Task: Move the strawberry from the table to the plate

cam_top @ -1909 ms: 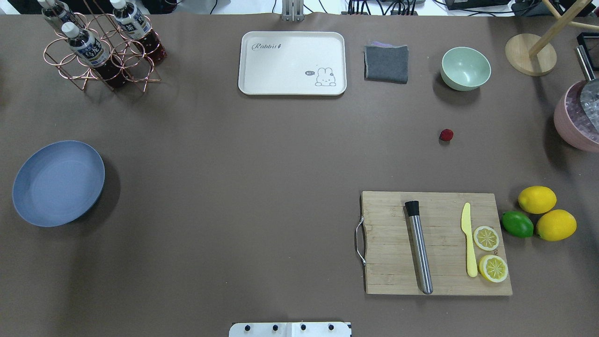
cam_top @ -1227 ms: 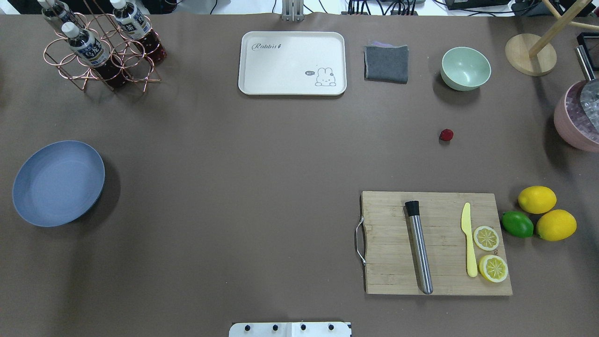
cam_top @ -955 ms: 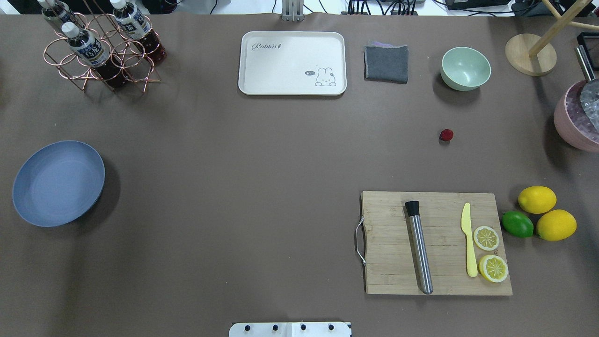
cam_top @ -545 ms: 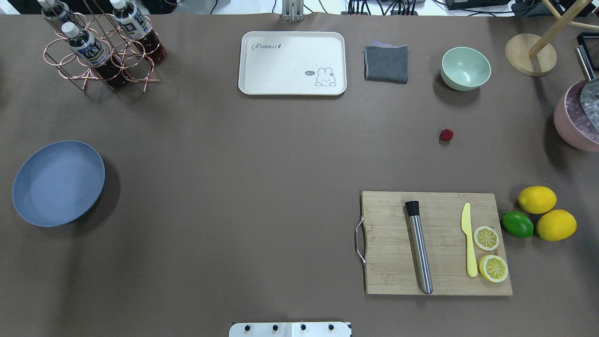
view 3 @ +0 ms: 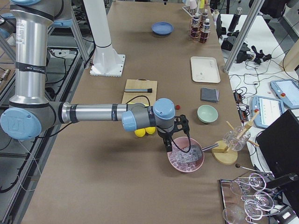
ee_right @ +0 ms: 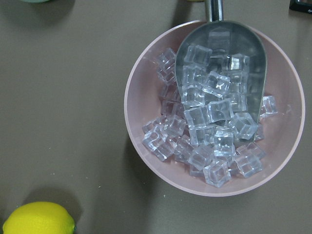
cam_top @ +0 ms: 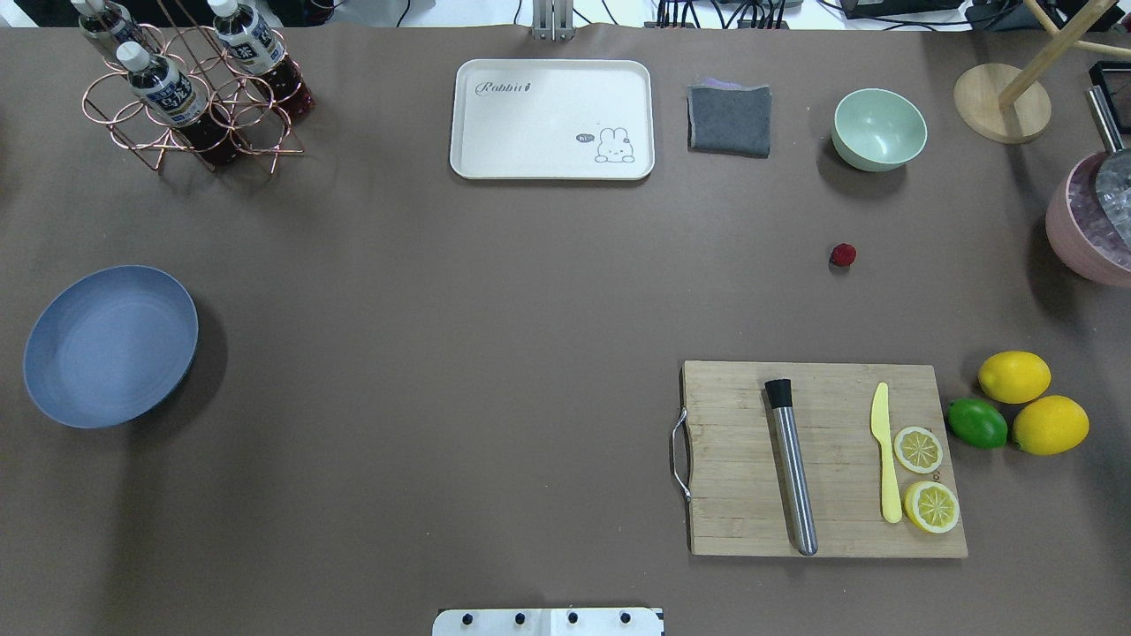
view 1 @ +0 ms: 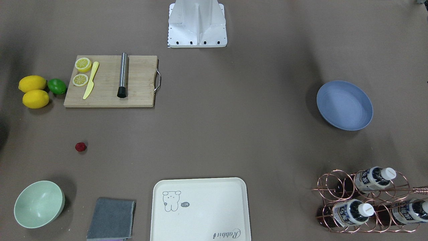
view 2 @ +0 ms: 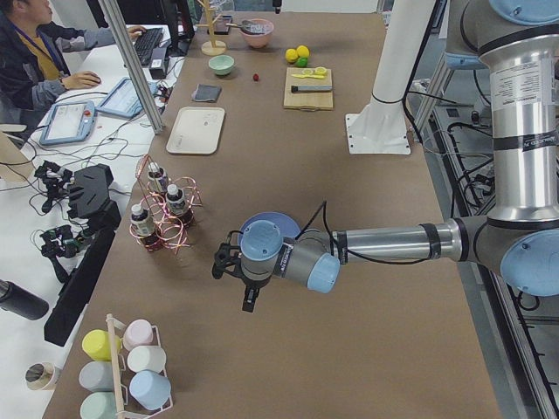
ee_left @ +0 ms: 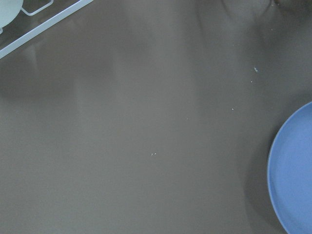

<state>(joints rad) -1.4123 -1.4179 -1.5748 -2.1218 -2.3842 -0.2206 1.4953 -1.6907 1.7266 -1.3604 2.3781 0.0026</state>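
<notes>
strawberry [cam_top: 842,255] on table [cam_top: 530,291], axis too small to tell; left gripper [view 2: 248,299], right gripper [view 3: 167,145]: open.

The strawberry [view 1: 80,146] lay on the table [view 1: 234,134] between the cutting board [view 1: 110,81] and the mint-green bowl [view 1: 38,204], well apart from the blue-grey plate [view 1: 344,105], which sat beyond the cream tray [view 1: 200,209].

The left arm [view 2: 384,242] has its upper link upright and its forearm stretched level over the counter [view 2: 367,349], and from the left wrist [view 2: 262,253] the left jaws hang pointing straight down, clear of the surface. The right arm [view 3: 88,113] is posed alike, forearm level, with the right jaws pointing down from the right wrist [view 3: 161,114]. Both pairs of jaws are parted.
</notes>
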